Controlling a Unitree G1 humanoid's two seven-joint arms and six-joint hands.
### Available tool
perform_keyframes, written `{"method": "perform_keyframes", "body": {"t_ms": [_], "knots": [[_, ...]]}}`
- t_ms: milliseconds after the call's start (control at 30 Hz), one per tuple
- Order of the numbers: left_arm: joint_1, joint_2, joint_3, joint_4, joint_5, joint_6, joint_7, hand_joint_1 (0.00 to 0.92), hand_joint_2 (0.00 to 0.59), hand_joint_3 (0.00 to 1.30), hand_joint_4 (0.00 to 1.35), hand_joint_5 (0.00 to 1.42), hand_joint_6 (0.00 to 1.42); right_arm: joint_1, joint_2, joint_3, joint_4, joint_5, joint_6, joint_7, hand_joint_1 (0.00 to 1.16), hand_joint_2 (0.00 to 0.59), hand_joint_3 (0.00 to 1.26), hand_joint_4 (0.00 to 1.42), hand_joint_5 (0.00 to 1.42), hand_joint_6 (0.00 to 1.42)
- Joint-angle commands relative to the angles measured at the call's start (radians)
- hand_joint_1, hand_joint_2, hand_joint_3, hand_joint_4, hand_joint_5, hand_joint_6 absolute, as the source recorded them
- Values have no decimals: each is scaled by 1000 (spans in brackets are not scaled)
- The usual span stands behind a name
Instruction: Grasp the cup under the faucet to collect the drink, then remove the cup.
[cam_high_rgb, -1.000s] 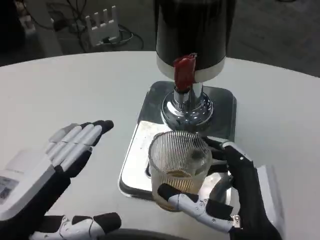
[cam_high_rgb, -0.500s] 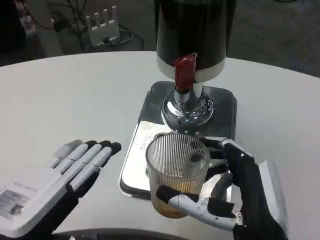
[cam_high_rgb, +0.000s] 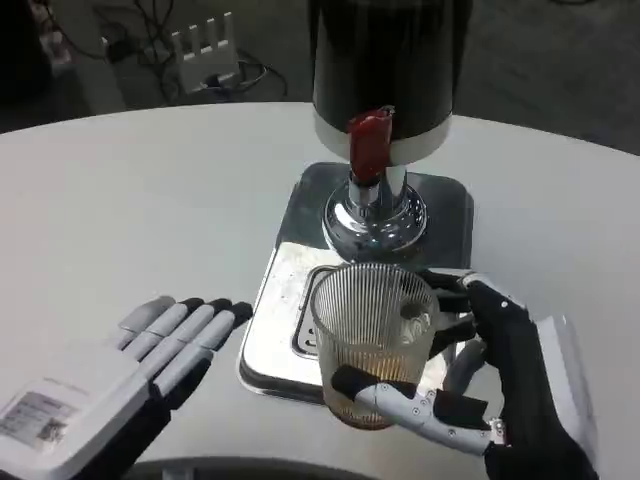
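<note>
A clear ribbed cup (cam_high_rgb: 376, 335) with a little amber drink at its bottom stands over the front of the silver drip tray (cam_high_rgb: 272, 330). My right hand (cam_high_rgb: 495, 385) grips it, fingers wrapped around its lower front and right side. Behind the cup rises the dispenser (cam_high_rgb: 385, 70), dark-bodied, with a red tap lever (cam_high_rgb: 368, 145) and a chrome faucet base (cam_high_rgb: 376, 215). The cup sits in front of the faucet, not directly under it. My left hand (cam_high_rgb: 150, 360) is held open above the table to the left of the tray, fingers stretched out and holding nothing.
The round white table (cam_high_rgb: 150, 200) spreads wide to the left and right of the tray. Beyond its far edge a white router and cables lie on the dark floor.
My right hand has carried the cup slightly to the right and toward me. My left hand has dropped lower but is still above the table, with its thumb gone out of sight.
</note>
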Motion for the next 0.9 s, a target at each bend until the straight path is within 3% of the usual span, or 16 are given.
{"method": "perform_keyframes", "body": {"t_ms": [33,900], "knots": [[19,7,-7,-11,12,11,12,0,79,0,0,0,0,-16,-1,-3,-26,-14,-44,-2,915,85,807,841,1033,1088],[15,10,-47,-73,46,47,4,0,80,0,0,0,0,3,-16,-27,-51,-10,-56,14,922,77,822,852,1045,1103]]}}
